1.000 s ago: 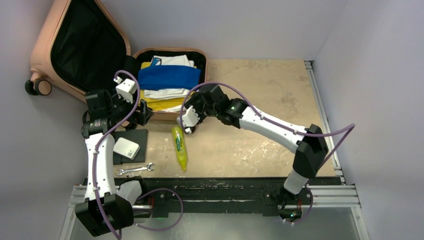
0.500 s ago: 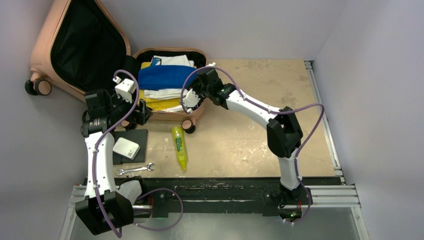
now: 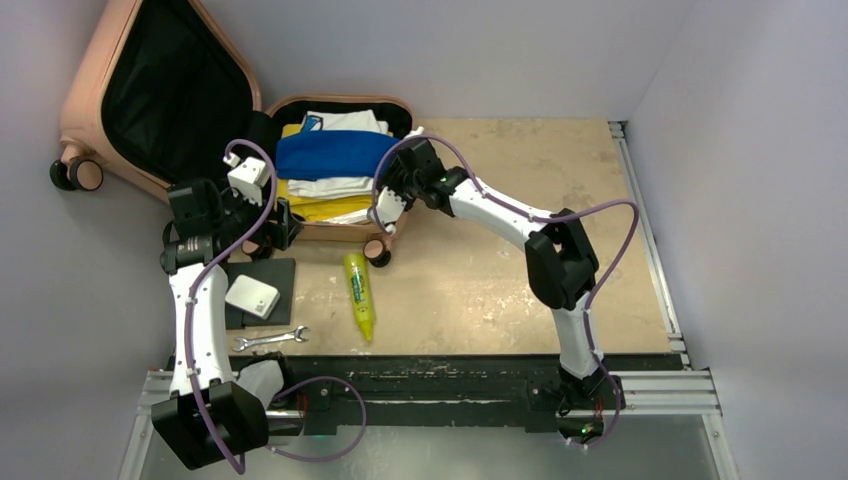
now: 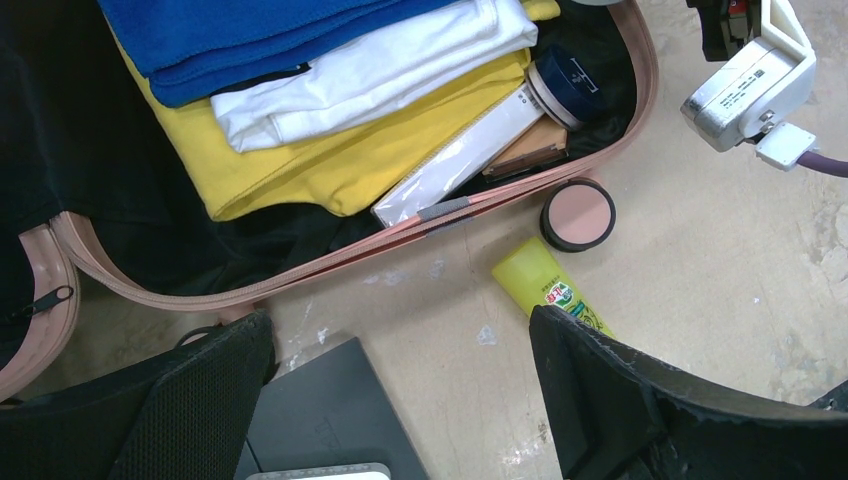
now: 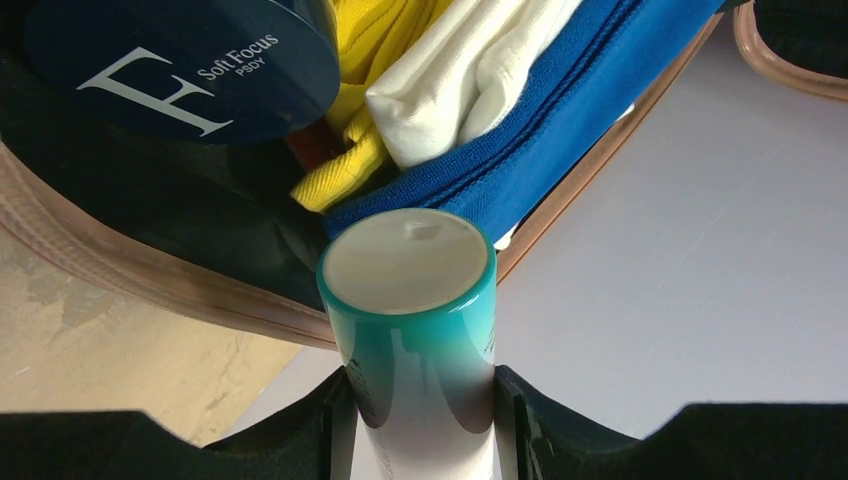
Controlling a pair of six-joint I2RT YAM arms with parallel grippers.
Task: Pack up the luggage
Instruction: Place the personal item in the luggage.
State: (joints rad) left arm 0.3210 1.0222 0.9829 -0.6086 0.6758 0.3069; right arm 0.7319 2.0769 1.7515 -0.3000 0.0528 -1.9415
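The luggage [image 3: 85, 95], a salmon-pink hard-shell suitcase, lies open at the far left with its black-lined lid propped up. Its lower half [image 4: 400, 238] holds folded blue [image 3: 335, 155], white and yellow clothes, a flat box and a dark blue jar [image 5: 180, 65]. My right gripper [image 3: 405, 165] hovers at that half's right rim [image 5: 120, 270], shut on a teal-and-white bottle [image 5: 410, 300]. My left gripper [image 3: 275, 225] stands open and empty over the table just in front of the suitcase, its fingers [image 4: 200, 400] wide apart.
A yellow-green tube [image 3: 360, 295] lies on the table in front of the suitcase, beside a suitcase wheel [image 4: 577, 215]. A black pad [image 3: 270, 275] with a white box [image 3: 252, 296] and a wrench [image 3: 270, 340] lie near the left arm. Walls stand close behind and on both sides.
My right arm has folded its elbow and carried the bottle from above the front corner of the suitcase down to its right rim. The left arm has stayed put.
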